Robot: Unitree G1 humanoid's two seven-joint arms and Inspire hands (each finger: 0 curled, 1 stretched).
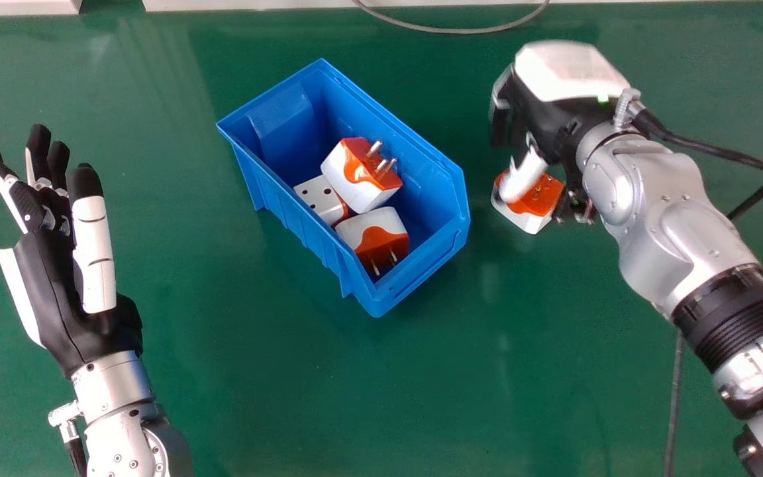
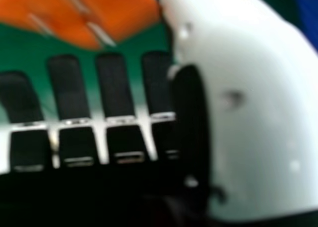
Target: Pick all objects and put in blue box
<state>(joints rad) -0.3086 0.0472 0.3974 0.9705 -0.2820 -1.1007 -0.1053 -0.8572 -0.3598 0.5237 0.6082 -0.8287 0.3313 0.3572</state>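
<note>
In the head view, we see the loose plug adapter [image 1: 540, 197] on the green table [image 1: 289, 397], just beside the blue box [image 1: 395, 295] on its right. Its orange pin face points upward. Our right hand [image 1: 544, 109] is over it, the thumb covering part of it, so we cannot tell its long axis. The open-topped box's long axis slants from far left to near right. It holds three adapters: one [image 1: 350, 179] tilted, pins towards the far right; a second [image 1: 316, 196] with its holed face up; a third [image 1: 369, 228] with pins towards the near side. Our left hand [image 1: 50, 285] lies off to the box's left, palm towards the box, fingers spread.

In the right hand view, we find the right hand's [image 2: 117, 88] fingers extended with small gaps between them, pinching nothing. Past their tips is the loose adapter's orange face, its metal pins slanting; blue shows beyond the thumb.
</note>
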